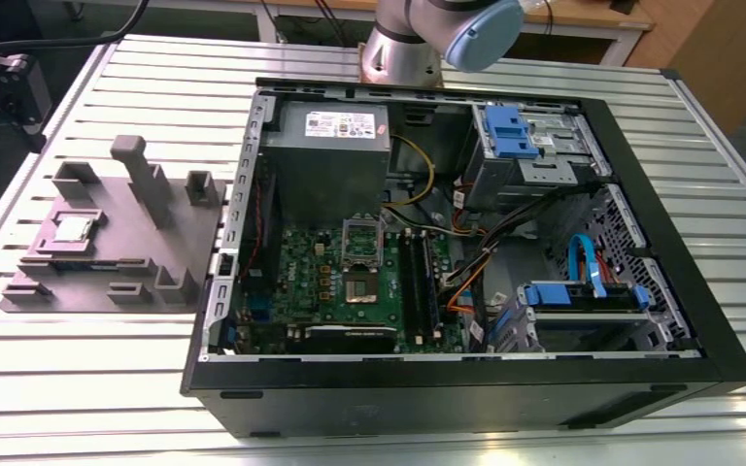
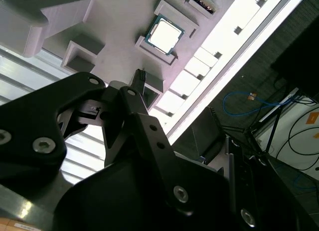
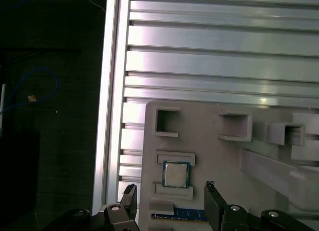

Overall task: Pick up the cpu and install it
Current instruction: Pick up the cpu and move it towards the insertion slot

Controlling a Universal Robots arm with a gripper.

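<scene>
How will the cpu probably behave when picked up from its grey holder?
The cpu looks thin, flat and rigid, so it likely will not bend or roll. Its shiny metal top may be slippery. Raised lips of the grey holder flank it, probably leaving little edge to grip.

A robotics lab or workshop; a slatted aluminium bench (image 1: 88, 408) carries an opened computer case (image 1: 451, 398) and a grey parts fixture (image 1: 127, 248); a robot arm (image 1: 406, 53) stands behind them.
</scene>
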